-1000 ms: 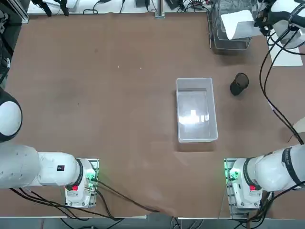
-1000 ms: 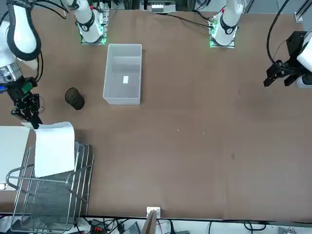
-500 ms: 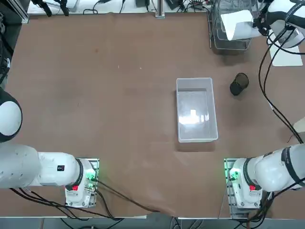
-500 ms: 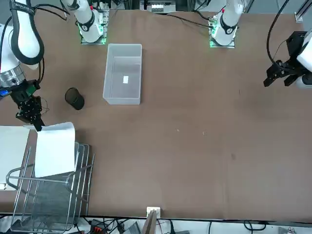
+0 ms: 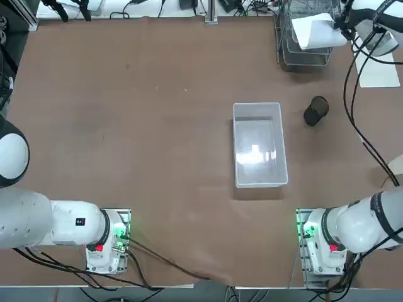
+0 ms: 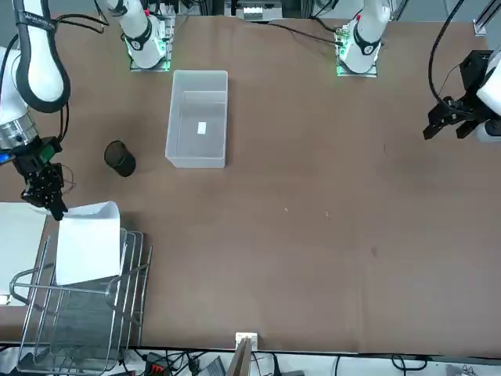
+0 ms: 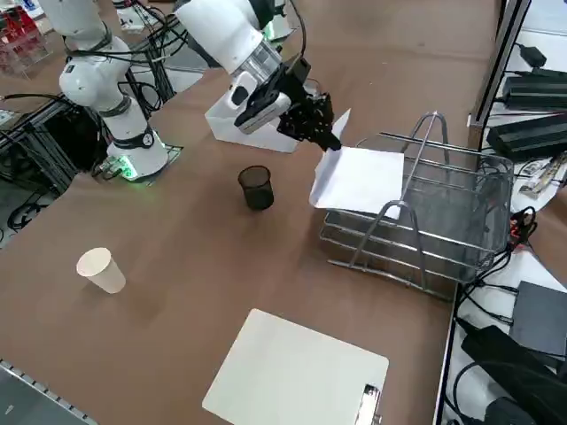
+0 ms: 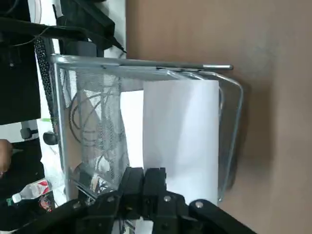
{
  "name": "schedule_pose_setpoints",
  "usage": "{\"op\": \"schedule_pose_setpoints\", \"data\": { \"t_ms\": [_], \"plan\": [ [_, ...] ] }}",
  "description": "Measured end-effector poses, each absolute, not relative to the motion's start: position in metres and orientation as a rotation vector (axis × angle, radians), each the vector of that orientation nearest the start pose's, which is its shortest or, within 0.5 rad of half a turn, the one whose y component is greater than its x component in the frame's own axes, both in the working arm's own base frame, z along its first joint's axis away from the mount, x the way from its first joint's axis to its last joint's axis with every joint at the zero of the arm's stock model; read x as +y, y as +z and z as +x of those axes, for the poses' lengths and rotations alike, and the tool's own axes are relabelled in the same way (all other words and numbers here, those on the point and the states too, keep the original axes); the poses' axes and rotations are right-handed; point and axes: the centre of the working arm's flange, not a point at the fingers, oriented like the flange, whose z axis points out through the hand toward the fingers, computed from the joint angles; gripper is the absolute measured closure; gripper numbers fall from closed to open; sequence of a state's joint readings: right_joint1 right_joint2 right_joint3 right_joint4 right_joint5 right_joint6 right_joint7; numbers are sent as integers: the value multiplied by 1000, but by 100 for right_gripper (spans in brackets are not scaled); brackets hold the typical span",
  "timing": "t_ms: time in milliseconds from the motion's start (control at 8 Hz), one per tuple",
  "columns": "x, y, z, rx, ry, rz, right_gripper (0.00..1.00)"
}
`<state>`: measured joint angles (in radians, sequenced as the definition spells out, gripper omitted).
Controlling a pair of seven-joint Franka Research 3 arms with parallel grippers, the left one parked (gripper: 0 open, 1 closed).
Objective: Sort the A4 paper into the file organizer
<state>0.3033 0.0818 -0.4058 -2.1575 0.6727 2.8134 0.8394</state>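
1. The right arm (image 7: 232, 35) reaches out over the counter (image 5: 157, 157), its wrist angled down beside the file organizer (image 7: 456, 221).
2. The right pincer (image 8: 144, 172) is closed, near the paper's curled end; whether it grips the paper (image 7: 359, 180) I cannot tell.
3. The paper lies partly in the file organizer.
4. The bottle's (image 8: 33, 190) red-and-white label is unreadable.

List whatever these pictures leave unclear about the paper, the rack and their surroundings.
- Paper's gripped edge: covered by the right tool in the right wrist view.
- Rack's far end: cut off by the top view's upper edge.
- Clear bin's far part: hidden behind the right arm in the right side view.
- Bottle's label wording: too small in the right wrist view.
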Motion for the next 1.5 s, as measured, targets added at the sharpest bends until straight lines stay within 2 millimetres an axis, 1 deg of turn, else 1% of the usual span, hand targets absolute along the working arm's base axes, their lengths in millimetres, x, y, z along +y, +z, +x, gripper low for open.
{"op": "schedule_pose_setpoints", "data": {
  "t_ms": [375,625,875,1125,1250,1500],
  "plan": [
    [-77,423,582,1752,-491,-1856,99],
    [-75,418,580,1763,-492,-1852,99],
    [-81,420,579,1770,-580,-1820,99],
    [-80,419,580,1772,-650,-1803,99],
    [-77,417,581,1770,-678,-1799,99],
    [-60,409,585,1763,-720,-1792,99]
  ]
}}
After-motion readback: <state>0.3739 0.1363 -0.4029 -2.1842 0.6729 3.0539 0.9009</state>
